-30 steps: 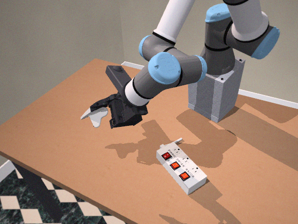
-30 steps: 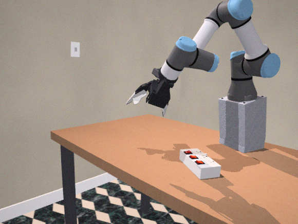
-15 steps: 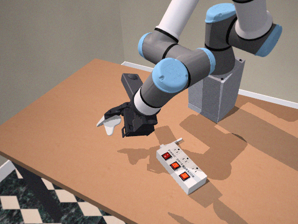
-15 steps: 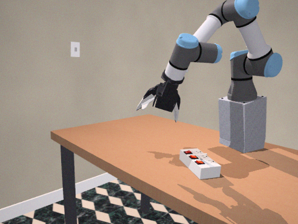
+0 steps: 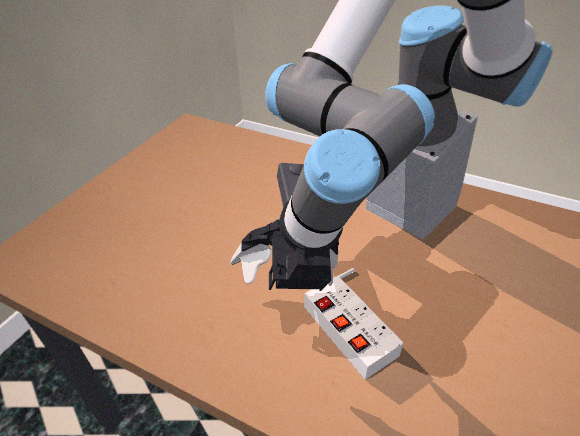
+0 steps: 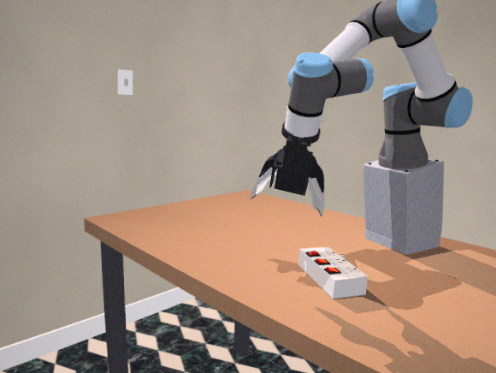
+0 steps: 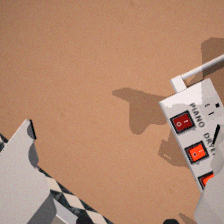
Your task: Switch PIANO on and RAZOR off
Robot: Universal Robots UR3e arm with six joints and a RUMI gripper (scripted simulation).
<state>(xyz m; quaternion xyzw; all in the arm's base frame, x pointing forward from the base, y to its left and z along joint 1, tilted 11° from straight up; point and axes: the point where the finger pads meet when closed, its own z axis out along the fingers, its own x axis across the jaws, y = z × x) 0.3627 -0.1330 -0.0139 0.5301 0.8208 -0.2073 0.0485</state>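
Note:
The white power strip [image 5: 380,357] [image 6: 346,284] [image 7: 176,102] lies flat on the wooden table [image 5: 150,240] [image 6: 192,231], switches facing up. The PIANO switch [image 5: 324,302] [image 6: 313,253] [image 7: 182,121] is dark red, at the end with the short cord stub [image 5: 345,274]. The DRYER switch [image 5: 341,322] [image 6: 321,261] [image 7: 197,151] and the RAZOR switch [image 5: 359,343] [image 6: 331,269] glow bright orange. My gripper [image 5: 290,279] [image 6: 286,204] is open and empty. It hangs well above the table, over the strip's PIANO end and a little to its left.
The arm's grey pedestal [image 5: 425,185] [image 6: 402,205] stands on the table behind the strip. The table's front edge runs close to the strip's near end. A white wall plate [image 6: 125,81] is on the far wall.

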